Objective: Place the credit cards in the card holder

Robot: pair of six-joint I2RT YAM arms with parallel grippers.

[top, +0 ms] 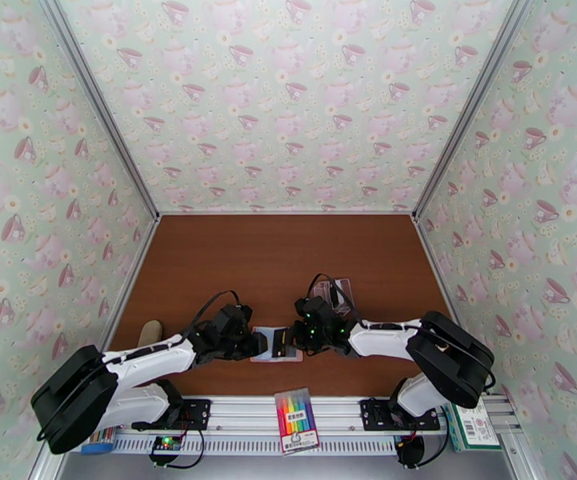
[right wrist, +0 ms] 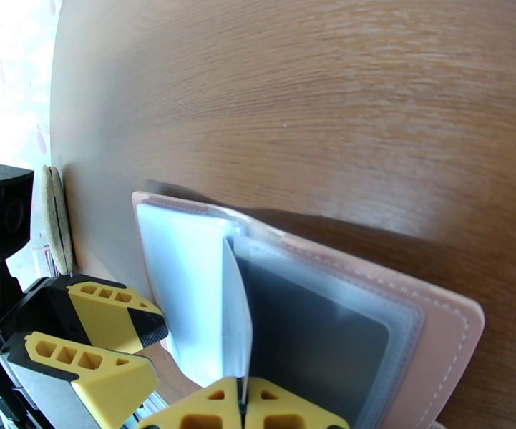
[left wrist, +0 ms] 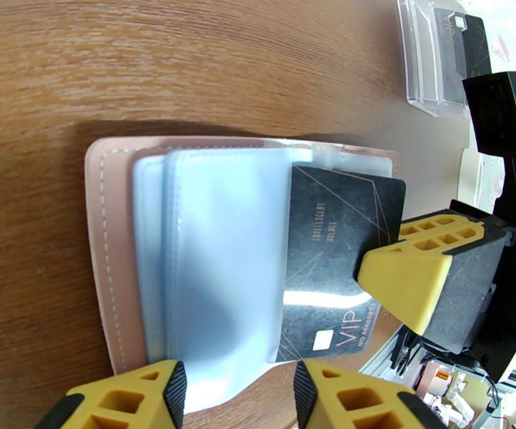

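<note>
- The table is lying mostly bare, with open wood running from the wallet to the far wall and both side walls.
- The left arm is reaching low from the near-left corner toward the middle. The right arm is mirroring it from the near-right, so the two wrists are almost meeting just inside the near edge.
- One wallet is lying open and flat between the grippers, close to the table's near edge. Its pink cover is facing down and its blue-grey sleeves up (one sleeve page is standing lifted in the right wrist view).
- One clear box is sitting beyond the right gripper, well apart from the wallet.
- Three cards are showing. The card, black and marked VIP, is sitting partway inside a sleeve with its outer half uncovered. The second card, a dark one, is lying inside the wallet's right-hand sleeve. The third card is resting in the box.
- The right gripper is pinching the card's outer end, its jaws pressed together on it.
- The left gripper is hanging at the wallet's edge nearest it. Its jaws are standing about half apart, one finger on each side of a sleeve corner, not clamping it.
</note>
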